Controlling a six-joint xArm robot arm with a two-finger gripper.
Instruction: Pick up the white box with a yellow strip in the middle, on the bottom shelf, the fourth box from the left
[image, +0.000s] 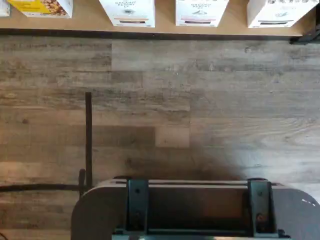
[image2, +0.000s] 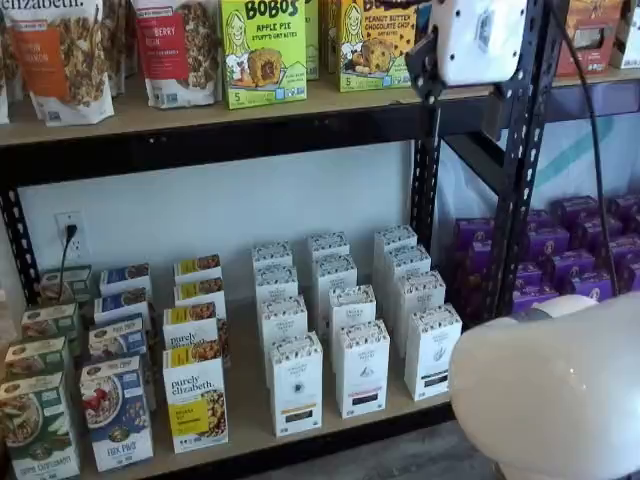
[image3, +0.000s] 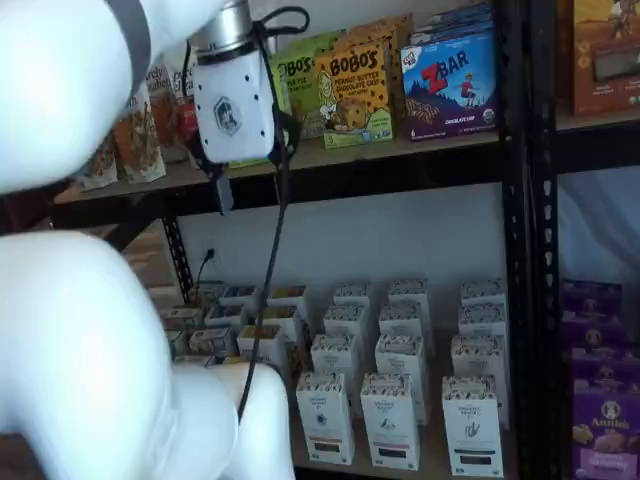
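Three tall white cartons fronted the right-hand part of the bottom shelf (image2: 247, 405), and the leftmost of them was the white box (image2: 296, 385) called for. It stood upright at the front edge of the pale board, just beside a "purely elizabeth" box (image2: 197, 405) on its left. More cartons of the same shape were lined up behind it.

In the wrist view the white box (image: 127, 12) showed a yellow-orange strip low on its face. Its neighbour (image: 201, 12) carried a pink strip, and the next carton (image: 280, 12) a dark one. Each had a speckled band at the top and a small dark emblem at mid-face. The strip colour was the only sure distinguishing mark.

Handling, as judged: a light, stiff paperboard carton, smooth-faced and liable to dent or slip under a careless squeeze. The narrow gaps on either side leave little room for the fingers. The best hold looks to be across the two side panels, somewhat above mid-height, square to the front. A skewed approach could nudge the pink-strip carton or topple the row behind.

Further right and well above, the claw (image3: 222, 200) hung level with the upper shelf (image2: 250, 115). Its white body was clear in both shelf views, but its black fingers were seen only side-on. It held nothing, and its jaws were taken to be spread wide. It was well apart from the white box.
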